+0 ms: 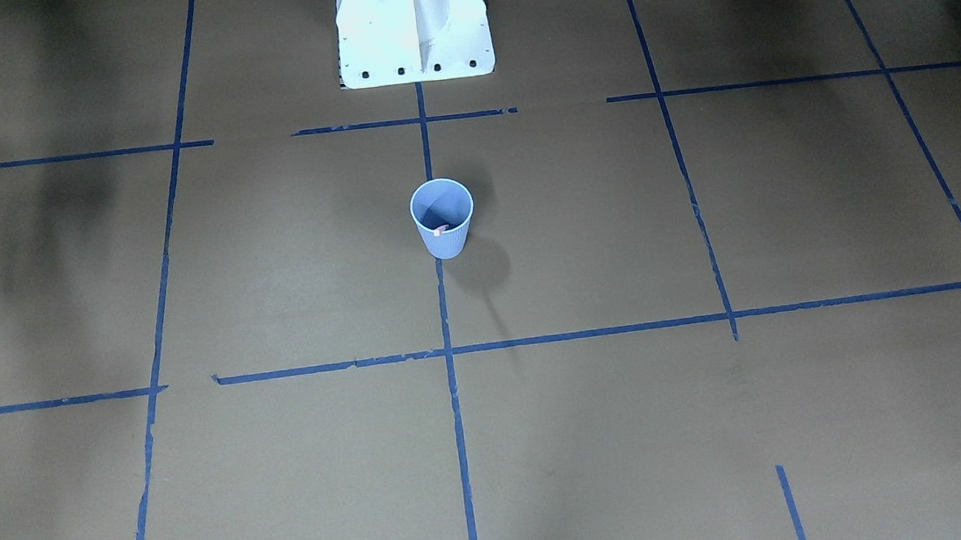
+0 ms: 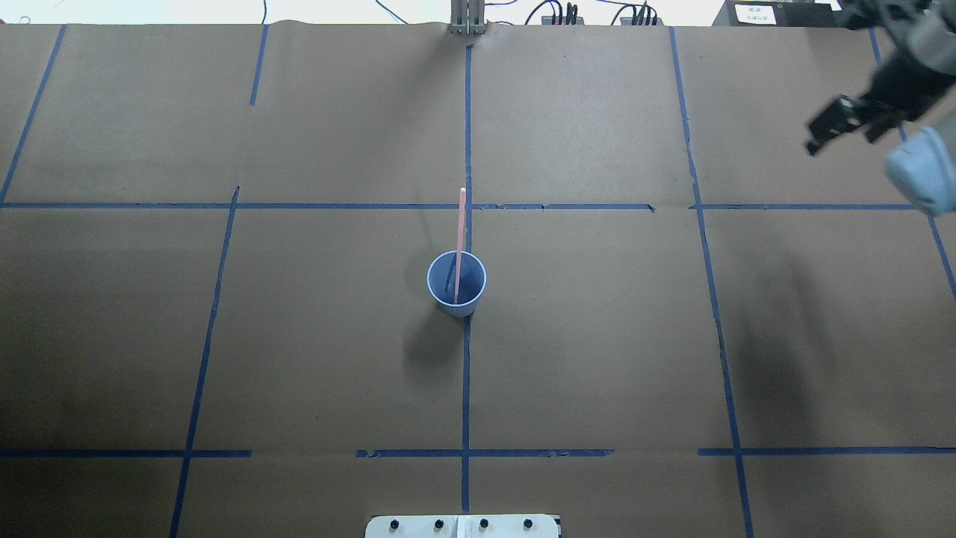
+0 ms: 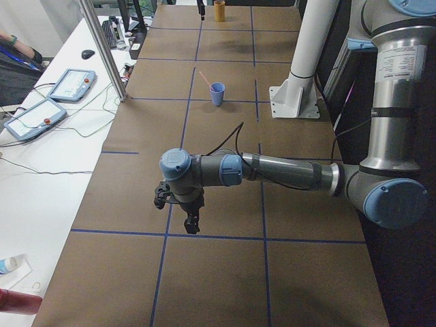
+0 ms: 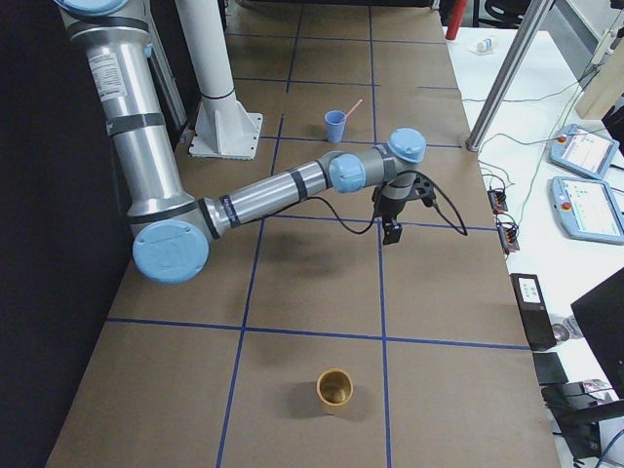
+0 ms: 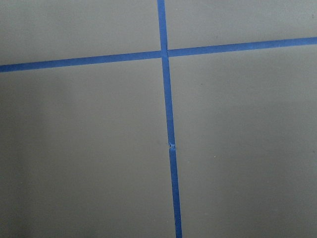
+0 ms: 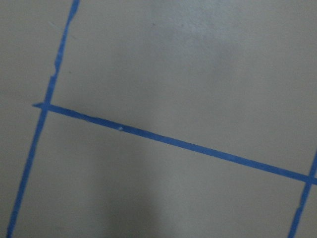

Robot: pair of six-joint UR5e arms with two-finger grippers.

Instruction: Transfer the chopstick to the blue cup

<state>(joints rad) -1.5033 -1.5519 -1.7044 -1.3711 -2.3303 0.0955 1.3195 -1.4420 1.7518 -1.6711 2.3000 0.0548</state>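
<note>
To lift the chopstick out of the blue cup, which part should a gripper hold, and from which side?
Probably the free upper length of the chopstick, above the rim of the blue cup, coming down from above. It stands tilted with its lower end inside the cup, so only that part is exposed.

Overhead and front cameras look down from opposite table sides, both sharing the central blue cup.

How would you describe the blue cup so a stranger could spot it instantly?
Start at the white robot base and follow the central blue tape line outward. The blue cup stands on that line, small and ribbed. Unlike the brown cup far off, it holds a pink chopstick.
</note>
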